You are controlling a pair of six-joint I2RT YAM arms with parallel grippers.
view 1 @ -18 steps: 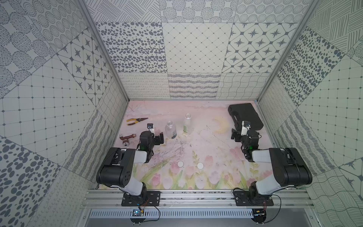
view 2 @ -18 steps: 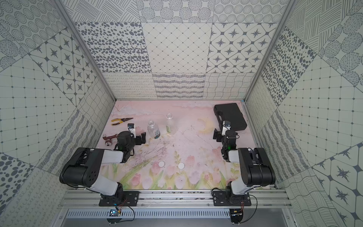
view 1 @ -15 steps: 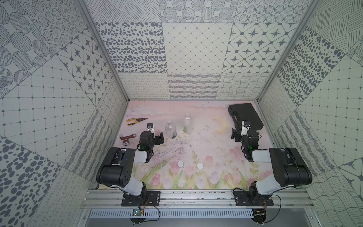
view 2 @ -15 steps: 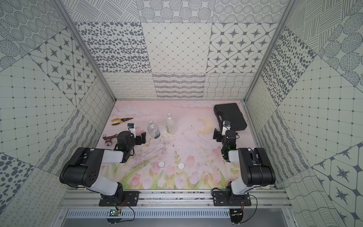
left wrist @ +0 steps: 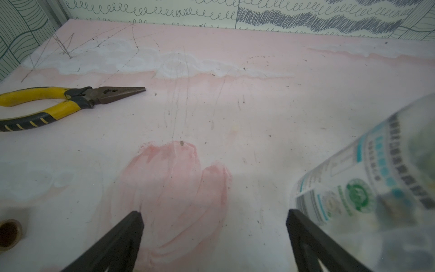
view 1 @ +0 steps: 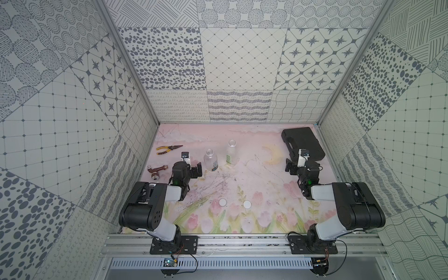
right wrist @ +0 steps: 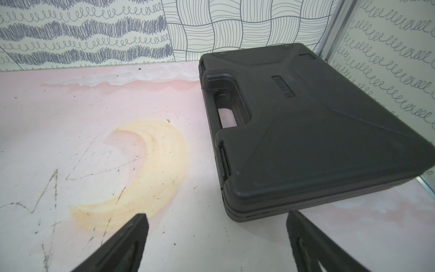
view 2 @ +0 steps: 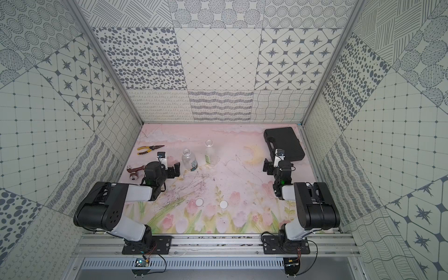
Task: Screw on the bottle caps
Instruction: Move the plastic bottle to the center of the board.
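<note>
Two small white bottle caps [view 1: 222, 202] [view 1: 247, 204] lie flat on the flowered mat near the front, side by side and apart from both arms. The bottles stand upright with open necks in both top views: the shorter one [view 1: 210, 161] with a blue-white label, the taller slim one [view 1: 232, 152] with a small green label behind it. My left gripper [view 1: 192, 167] is open and empty, low over the mat just left of the shorter bottle [left wrist: 376, 176], which is beside one fingertip [left wrist: 293, 215]. My right gripper [view 1: 295, 164] is open and empty at the right.
A black plastic case [view 1: 303, 143] lies at the back right, just ahead of the right gripper [right wrist: 216, 215]. Yellow-handled pliers [view 1: 168, 149] and a brown brass fitting [view 1: 156, 169] lie at the left by the wall. Patterned walls close in three sides.
</note>
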